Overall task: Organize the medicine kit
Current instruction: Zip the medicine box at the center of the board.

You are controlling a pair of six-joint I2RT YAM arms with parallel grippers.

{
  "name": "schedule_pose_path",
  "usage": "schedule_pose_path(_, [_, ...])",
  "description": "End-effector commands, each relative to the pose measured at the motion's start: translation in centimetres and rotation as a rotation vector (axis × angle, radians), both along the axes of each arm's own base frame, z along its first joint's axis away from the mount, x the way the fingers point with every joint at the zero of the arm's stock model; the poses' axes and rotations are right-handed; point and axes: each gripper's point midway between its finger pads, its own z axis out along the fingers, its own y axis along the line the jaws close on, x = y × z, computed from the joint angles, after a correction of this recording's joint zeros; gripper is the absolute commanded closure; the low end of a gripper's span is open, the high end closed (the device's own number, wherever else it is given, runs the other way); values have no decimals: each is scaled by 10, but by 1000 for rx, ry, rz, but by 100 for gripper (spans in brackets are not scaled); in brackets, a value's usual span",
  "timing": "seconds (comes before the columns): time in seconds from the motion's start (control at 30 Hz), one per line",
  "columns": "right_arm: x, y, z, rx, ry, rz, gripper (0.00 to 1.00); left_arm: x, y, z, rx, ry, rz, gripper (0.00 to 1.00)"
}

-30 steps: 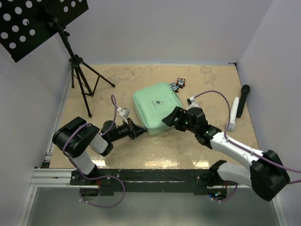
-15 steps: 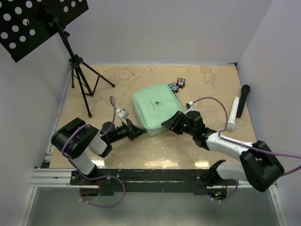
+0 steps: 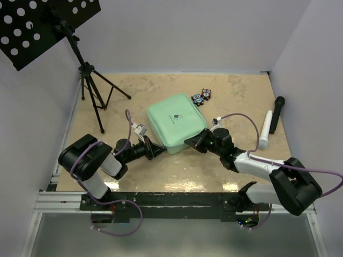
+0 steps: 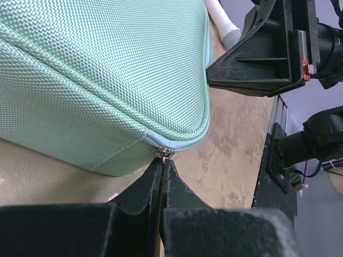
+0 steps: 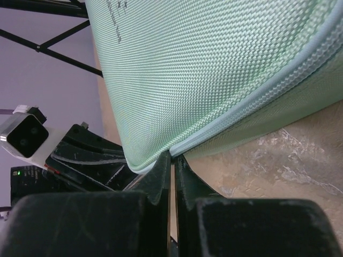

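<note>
The left arm (image 3: 91, 160) lies low over the desk, reaching to the right. The left gripper (image 3: 155, 150) is closed, and its fingertips (image 4: 170, 179) pinch a small metal zip pull (image 4: 163, 155). The right arm (image 3: 257, 163) stretches low and to the left. The right gripper (image 3: 188, 143) is pressed closed too, its fingers (image 5: 185, 179) almost touching. The two grippers point toward each other, near but apart.

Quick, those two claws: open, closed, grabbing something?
Left gripper: closed, pinching the zip pull on the medicine kit.
Right gripper: closed against the kit; whether it grips anything cannot be told.
</note>
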Motion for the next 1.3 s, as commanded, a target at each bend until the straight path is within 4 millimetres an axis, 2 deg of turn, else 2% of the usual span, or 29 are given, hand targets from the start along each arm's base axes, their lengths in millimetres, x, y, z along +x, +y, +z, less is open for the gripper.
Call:
schedule_pose_path(0.0, [2,9,13,68,-39,15,100,-5,-4,100,-231,-459,-35,100])
schedule_pose_path(0.47, [3,4,26,102,-57,-22,100,-21,-20,96,-238,-445,-98,100])
schedule_pose_path(0.73, [3,3,27,105,-56,-30,100,-38,-23,91,-235,-425,-136,100])
schedule_pose_path(0.97, [1,1,22,100,-48,-37,100,-53,-26,94,-252,-420,-196,100])
schedule_pose_path(1.2, [0,0,16,83,-50,-29,100,-63,-34,100,-275,-426,-250,100])
schedule_pose_path(1.27, [0,1,22,60,-82,-5,100,-62,-34,100,-275,-424,-240,100])
